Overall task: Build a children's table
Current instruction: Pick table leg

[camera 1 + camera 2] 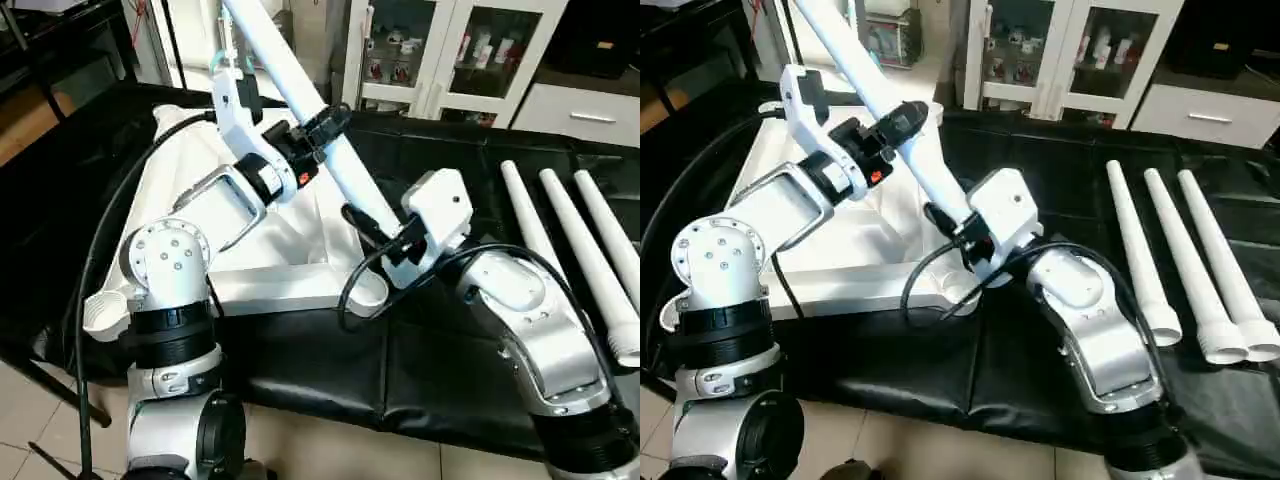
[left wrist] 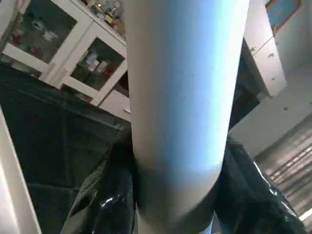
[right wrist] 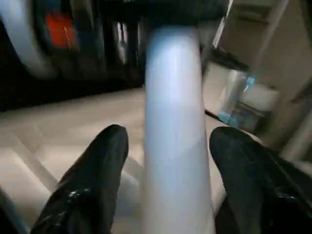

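White leg (image 1: 330, 140) slanting above table (left pincer (image 1: 318, 128) clamped).

The room is evenly and fairly brightly lit from overhead, and both head views are reasonably sharp from foreground to the cabinets (image 1: 440, 60) behind. The black cover (image 1: 420, 370) on the table shows soft pale sheen along its creases, and the silver forearms carry small highlights. Shadows are faint and diffuse. The white table top (image 1: 280, 280) is nearly washed out, its ribs hard to read. In the left wrist view the leg (image 2: 180, 112) sits very close and out of focus, tinted bluish, with glints on the black fingers (image 2: 105, 204). The right wrist view is smeared throughout, the leg and fingers (image 3: 92, 180) soft-edged, the background indistinct.
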